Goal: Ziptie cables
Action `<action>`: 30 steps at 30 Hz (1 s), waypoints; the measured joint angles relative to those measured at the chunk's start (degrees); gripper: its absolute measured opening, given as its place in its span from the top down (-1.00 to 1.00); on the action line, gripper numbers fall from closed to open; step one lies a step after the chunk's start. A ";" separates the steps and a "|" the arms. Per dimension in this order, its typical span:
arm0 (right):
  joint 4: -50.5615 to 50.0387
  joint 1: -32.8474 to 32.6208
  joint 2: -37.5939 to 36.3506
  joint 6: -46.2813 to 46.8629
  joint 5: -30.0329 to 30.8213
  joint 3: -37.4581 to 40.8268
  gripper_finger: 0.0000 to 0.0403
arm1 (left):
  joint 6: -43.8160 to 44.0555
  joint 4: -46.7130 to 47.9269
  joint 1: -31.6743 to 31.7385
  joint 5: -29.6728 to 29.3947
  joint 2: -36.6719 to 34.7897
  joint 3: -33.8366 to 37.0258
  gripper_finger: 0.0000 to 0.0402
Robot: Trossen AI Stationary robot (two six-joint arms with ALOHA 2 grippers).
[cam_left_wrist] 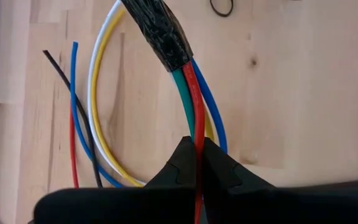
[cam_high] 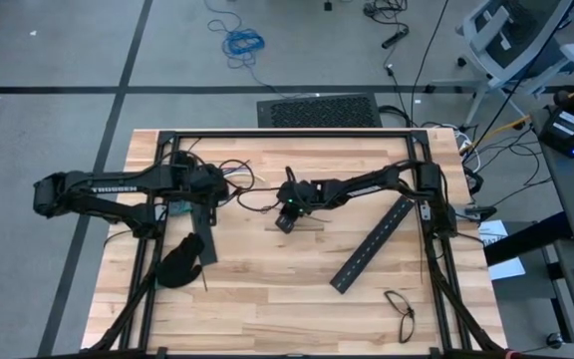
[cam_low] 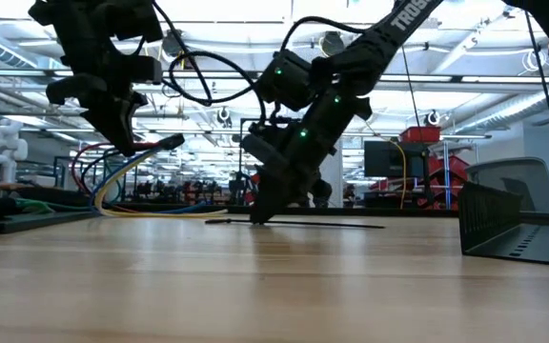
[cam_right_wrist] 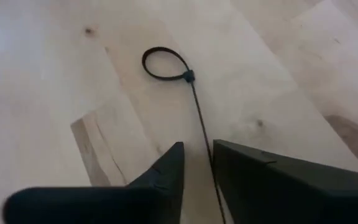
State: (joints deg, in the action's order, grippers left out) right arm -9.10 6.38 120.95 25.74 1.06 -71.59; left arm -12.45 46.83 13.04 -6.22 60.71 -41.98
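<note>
The cables [cam_left_wrist: 104, 93] are red, blue, white, yellow, green and black wires, joined at one end by black tape [cam_left_wrist: 157, 31]. My left gripper [cam_left_wrist: 197, 146] is shut on the red wire and holds the taped end [cam_low: 165, 143] up, left of the table's middle. A ziptie [cam_right_wrist: 194, 106] lies flat on the wood with a small closed loop [cam_right_wrist: 165, 62] at one end. My right gripper [cam_right_wrist: 196, 149] stands on the table near its middle [cam_high: 287, 217]. Its fingers are slightly apart, one on either side of the ziptie's tail. I cannot tell whether they touch it. My left gripper pinches the red wire [cam_left_wrist: 197, 134] between its two fingertips, a short way from the taped end. The fingers slant down from above and the wire runs back between them. The taped end sticks out past the fingertips, lifted clear. The wires' loops [cam_low: 103, 186] hang toward the table.
A long black slotted bar [cam_high: 372, 244] lies slanted right of centre and stands close in the low view [cam_low: 513, 219]. A shorter black bar [cam_high: 205, 237] and a black glove [cam_high: 179, 263] lie near the left. A thin dark loop [cam_high: 399, 307] lies at the near right.
</note>
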 joint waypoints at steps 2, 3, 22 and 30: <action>-1.16 0.19 0.17 0.04 -2.69 0.04 0.83 | 0.02 -0.09 0.00 -0.05 0.00 0.00 0.98; -0.98 0.20 0.17 0.00 -3.82 0.39 0.91 | 0.12 -0.07 0.00 -0.23 0.01 0.00 0.98; -20.20 0.59 -14.37 -8.30 -7.86 0.99 1.00 | -8.98 -16.27 -0.07 18.93 0.02 1.86 0.98; -30.38 0.93 -15.03 -18.43 -5.38 -3.93 1.00 | -12.33 -20.35 -0.82 24.00 4.76 2.15 0.95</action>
State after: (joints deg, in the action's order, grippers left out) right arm -39.49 7.31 105.92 7.31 -4.32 -75.52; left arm -24.77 26.48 12.22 17.78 65.47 -39.83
